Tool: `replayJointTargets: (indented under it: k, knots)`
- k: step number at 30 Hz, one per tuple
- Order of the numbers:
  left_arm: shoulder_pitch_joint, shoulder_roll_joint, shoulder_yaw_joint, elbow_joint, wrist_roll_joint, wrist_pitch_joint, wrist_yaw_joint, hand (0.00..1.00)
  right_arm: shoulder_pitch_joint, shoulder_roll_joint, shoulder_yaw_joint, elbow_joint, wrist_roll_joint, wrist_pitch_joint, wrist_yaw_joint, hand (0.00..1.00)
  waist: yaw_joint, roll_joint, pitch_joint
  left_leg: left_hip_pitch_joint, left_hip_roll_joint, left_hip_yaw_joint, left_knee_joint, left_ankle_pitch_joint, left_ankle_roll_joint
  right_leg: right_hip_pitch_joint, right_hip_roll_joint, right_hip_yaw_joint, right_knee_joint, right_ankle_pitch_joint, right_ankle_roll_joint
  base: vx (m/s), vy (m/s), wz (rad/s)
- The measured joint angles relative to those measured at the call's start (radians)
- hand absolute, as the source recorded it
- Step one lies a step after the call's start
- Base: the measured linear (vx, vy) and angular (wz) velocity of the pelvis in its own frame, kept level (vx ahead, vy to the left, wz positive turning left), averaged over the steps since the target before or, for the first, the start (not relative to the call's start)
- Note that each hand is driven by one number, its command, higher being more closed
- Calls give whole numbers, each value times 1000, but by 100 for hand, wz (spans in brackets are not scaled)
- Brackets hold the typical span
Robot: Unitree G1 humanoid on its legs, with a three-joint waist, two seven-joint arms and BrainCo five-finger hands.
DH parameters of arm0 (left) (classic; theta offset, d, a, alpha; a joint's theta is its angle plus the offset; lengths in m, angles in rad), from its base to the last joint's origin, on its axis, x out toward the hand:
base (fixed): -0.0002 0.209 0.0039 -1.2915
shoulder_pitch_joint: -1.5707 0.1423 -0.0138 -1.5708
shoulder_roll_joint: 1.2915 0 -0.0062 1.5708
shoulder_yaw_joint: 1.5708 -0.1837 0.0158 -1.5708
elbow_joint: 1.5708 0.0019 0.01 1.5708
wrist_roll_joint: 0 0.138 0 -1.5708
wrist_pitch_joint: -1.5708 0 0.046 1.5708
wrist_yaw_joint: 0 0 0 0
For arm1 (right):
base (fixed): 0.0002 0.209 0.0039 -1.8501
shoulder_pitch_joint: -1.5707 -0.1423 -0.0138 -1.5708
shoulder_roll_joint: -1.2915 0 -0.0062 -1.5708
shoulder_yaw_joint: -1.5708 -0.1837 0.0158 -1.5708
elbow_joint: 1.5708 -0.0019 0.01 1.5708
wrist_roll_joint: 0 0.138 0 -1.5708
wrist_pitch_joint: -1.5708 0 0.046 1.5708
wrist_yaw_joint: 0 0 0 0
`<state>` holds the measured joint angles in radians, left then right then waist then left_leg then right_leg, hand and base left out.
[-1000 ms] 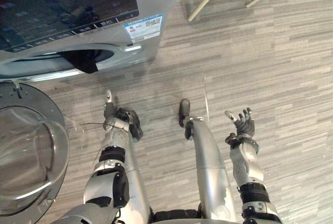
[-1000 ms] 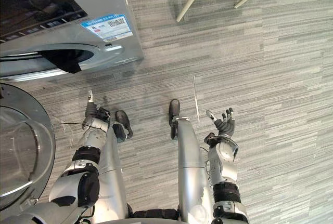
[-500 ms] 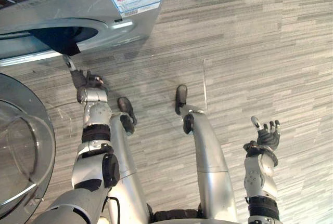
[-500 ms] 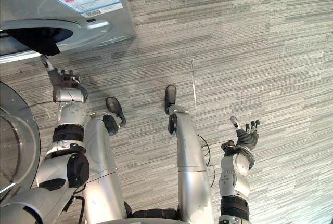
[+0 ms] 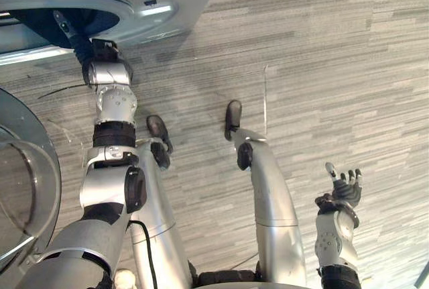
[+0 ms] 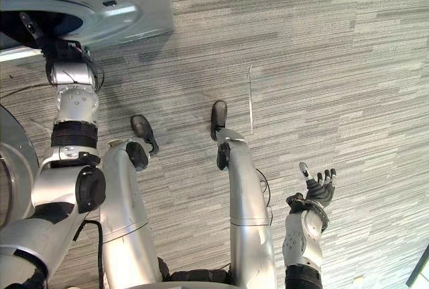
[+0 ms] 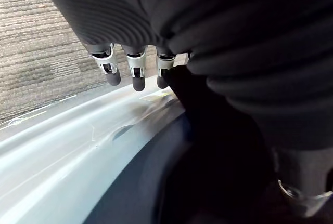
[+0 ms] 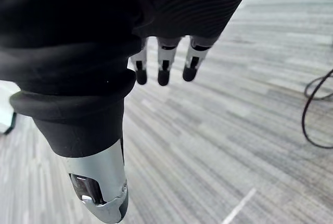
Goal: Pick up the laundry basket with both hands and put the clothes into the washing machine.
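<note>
Left hand (image 5: 89, 46) at upper left, at the drum mouth of the washing machine (image 5: 171, 4); fingers straight, beside the dark clothes (image 5: 37, 26) lying inside. Right hand (image 5: 344, 191) at lower right (palm down, above the floor (image 5: 335, 68)), fingers spread, holding nothing.

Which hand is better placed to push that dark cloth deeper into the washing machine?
Left. The left hand is at the drum opening of the washing machine, right by the dark cloth; the right hand hangs open over the floor, well away.
</note>
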<state>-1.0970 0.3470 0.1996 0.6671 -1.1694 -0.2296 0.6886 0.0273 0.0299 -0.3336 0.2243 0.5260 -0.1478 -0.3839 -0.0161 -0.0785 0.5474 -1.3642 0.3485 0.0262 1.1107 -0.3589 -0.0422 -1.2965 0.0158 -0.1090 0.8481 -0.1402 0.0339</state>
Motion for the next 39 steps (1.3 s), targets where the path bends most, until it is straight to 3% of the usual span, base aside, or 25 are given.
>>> replayJointTargets:
  k: [4, 8, 12, 14, 17, 18, 19, 20, 21, 22, 23, 25, 28, 31, 32, 35, 39]
  knots:
    - [-36, 27, -77, 49, -2, 8, 40, 0, 30, -6, 0, 23, 15, 0, 18, 0, 2, -3, -1, -4, 1, 0, 18, 0, 1, -2, 1, 4, 11, 6, 4, 0, 0, 0]
    - [-39, 31, -225, 49, -51, 11, 59, 0, 72, -32, 0, 27, 22, -1, 39, 0, 7, -5, -2, 11, -1, 24, 25, -3, 9, -2, 1, 39, 11, 19, 16, -27, 28, -4]
    - [-36, 29, -270, 15, -79, -3, 88, 0, 95, -34, 0, 29, 21, 0, 61, 0, 6, -5, -2, 25, 1, 46, 27, -2, 16, -2, 2, 59, 5, 34, 14, -46, 30, -9]
    - [4, 36, -256, -54, -105, -20, 95, 0, 96, -34, 4, 29, 21, 0, 62, 0, 2, -5, -2, 31, 2, 54, 27, -1, 18, -1, 1, 69, 4, 39, 15, -52, 20, -8]
    - [222, 40, -185, -370, -107, -39, 94, 0, 95, -31, 38, 33, 12, 7, 66, 0, -23, -5, -2, 47, 2, 64, 27, 5, 28, 9, 0, 75, 9, 47, 24, -16, 18, -5]
    - [242, 39, -183, -399, -104, -41, 94, 0, 95, -31, 38, 34, 12, 8, 66, 0, -23, -5, -2, 51, 2, 66, 27, 5, 28, 12, 0, 76, 11, 47, 24, 0, 0, 0]
    - [323, 34, -172, -522, -70, -45, 92, 0, 95, -28, 38, 35, 12, 15, 70, 0, -23, -5, -2, 75, 1, 73, 21, 5, 28, 28, -1, 77, 14, 47, 24, 5, 1, 6]
    - [408, 22, -144, -664, 67, -80, 28, 0, 94, -25, 39, 32, 10, 19, 81, 0, -24, -5, -2, 118, 1, 83, 7, 6, 27, 61, -2, 81, 10, 46, 23, 1, -3, 9]
    - [426, 20, -124, -738, 114, -99, 0, 0, 93, -25, 39, 32, 10, 19, 82, 0, -23, -5, -2, 137, 1, 88, -1, 9, 26, 76, -3, 83, 7, 46, 21, -28, -17, 13]
    - [437, 13, -74, -837, 170, -115, 8, 0, 91, -25, 39, 33, 9, 19, 83, 0, -23, -6, -2, 165, -3, 95, -18, 12, 24, 98, -5, 86, -5, 45, 20, -75, -45, 14]
    - [497, -18, 41, -836, 244, -129, 10, 0, 87, -25, 46, 33, 8, 18, 85, 0, -25, -6, -3, 211, -5, 106, -54, 17, 19, 140, -5, 89, -34, 42, 13, -71, -42, 13]
    - [556, -16, 52, -874, 297, -123, 12, 0, 87, -26, 48, 36, 1, 18, 85, 0, -23, -6, -3, 236, -12, 110, -90, 24, 14, 161, -6, 87, -64, 42, 13, -57, -46, 14]
    - [677, -41, 98, -953, 446, -68, 12, 0, 83, -26, 56, 36, -9, 12, 86, 0, -24, -6, -3, 284, -19, 115, -152, 46, 0, 207, -14, 81, -111, 48, 3, -8, -45, 9]
    - [813, -106, 133, -1062, 499, -58, -15, 0, 73, -23, 55, 37, -9, -1, 94, 0, -21, -6, -3, 329, -19, 126, -170, 56, -3, 233, -13, 82, -103, 49, -7, 113, -21, -3]
    - [852, -155, 137, -1076, 520, -60, -30, 0, 62, -17, 55, 36, -9, -2, 97, 0, -19, -5, -3, 348, -19, 128, -179, 56, -3, 248, -13, 80, -102, 45, -12, 114, -18, 2]
    - [908, -203, 138, -1079, 556, -48, -60, 0, 41, -7, 55, 35, -10, -4, 100, 0, -17, -3, -5, 398, -21, 140, -203, 55, -5, 283, -15, 83, -104, 28, -14, 76, -30, 6]
    - [980, -280, 135, -1076, 712, -27, -66, 0, 36, 4, 54, 40, -18, -6, 98, 0, -4, 4, -8, 437, -24, 149, -224, 51, -14, 305, -14, 88, -102, 9, -22, 24, -43, 1]
